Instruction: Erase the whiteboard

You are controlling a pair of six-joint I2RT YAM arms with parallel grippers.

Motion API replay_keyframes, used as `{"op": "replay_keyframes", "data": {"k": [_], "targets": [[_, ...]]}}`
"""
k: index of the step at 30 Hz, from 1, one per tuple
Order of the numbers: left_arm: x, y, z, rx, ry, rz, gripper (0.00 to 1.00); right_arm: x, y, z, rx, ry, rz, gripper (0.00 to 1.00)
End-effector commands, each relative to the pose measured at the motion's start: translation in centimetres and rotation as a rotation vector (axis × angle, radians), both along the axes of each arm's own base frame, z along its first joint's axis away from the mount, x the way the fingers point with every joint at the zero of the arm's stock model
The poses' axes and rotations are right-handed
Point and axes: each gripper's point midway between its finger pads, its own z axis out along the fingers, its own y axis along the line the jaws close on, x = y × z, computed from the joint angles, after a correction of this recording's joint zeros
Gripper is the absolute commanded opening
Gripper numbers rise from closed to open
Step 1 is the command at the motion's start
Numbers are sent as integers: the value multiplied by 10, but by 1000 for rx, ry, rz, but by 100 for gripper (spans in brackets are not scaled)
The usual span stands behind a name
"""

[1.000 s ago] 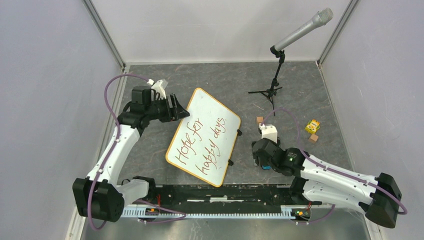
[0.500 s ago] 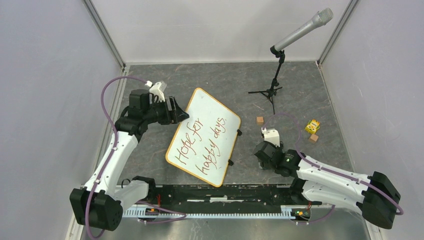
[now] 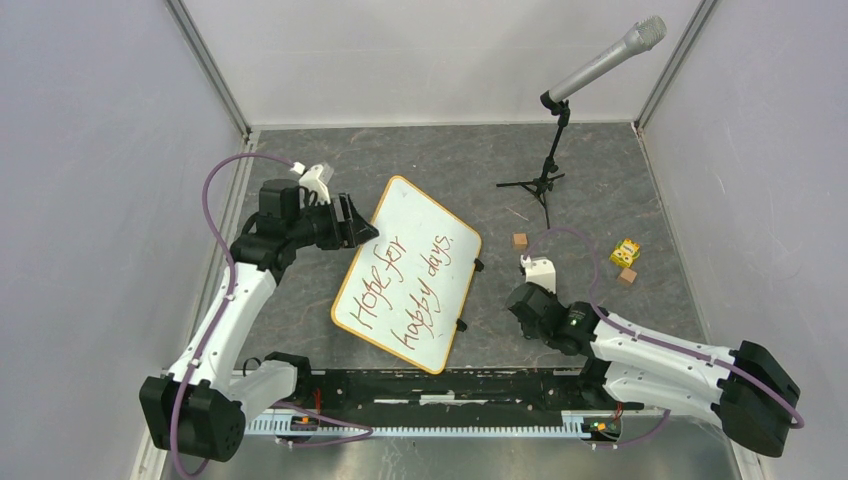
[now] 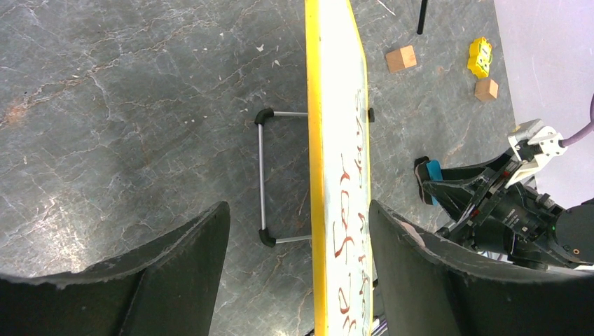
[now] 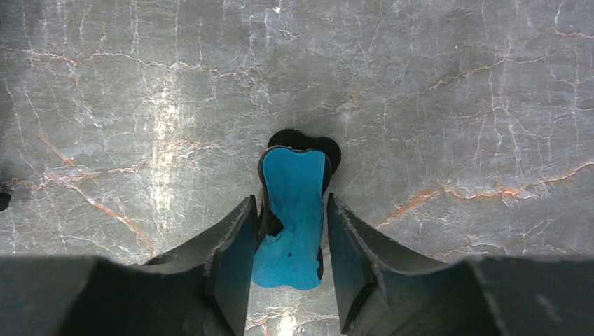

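Nearest you, your right gripper pinches a blue eraser over bare table, apart from the whiteboard. That board stands mid-table, its long axis running near-to-far and its writing facing right. Only your left wrist view shows the wire stand behind it and the left gripper gaping wide astride its left edge.

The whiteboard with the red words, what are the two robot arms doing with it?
They are getting ready to wipe it. The left gripper is open, with one finger on either side of the top edge of the whiteboard, not clamping it. The right gripper is shut on a blue eraser, low over the table beside the board and not touching it. The red writing is all there, so no wiping has been done yet.
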Motion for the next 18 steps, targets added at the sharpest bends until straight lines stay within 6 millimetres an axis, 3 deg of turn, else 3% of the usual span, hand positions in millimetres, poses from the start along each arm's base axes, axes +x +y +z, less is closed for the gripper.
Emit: {"op": "replay_keyframes", "data": {"k": [1, 6, 13, 18], "targets": [[4, -1, 8, 26, -76, -33, 79, 7, 3, 1, 10, -28, -8, 44], [-4, 0, 12, 25, -79, -27, 80, 6, 1, -1, 8, -32, -5, 38], [-12, 1, 8, 26, -70, -31, 79, 7, 9, -3, 21, -35, 61, 20], [-19, -2, 4, 22, -64, -61, 71, 19, 39, 23, 81, -102, 215, 12]]}}
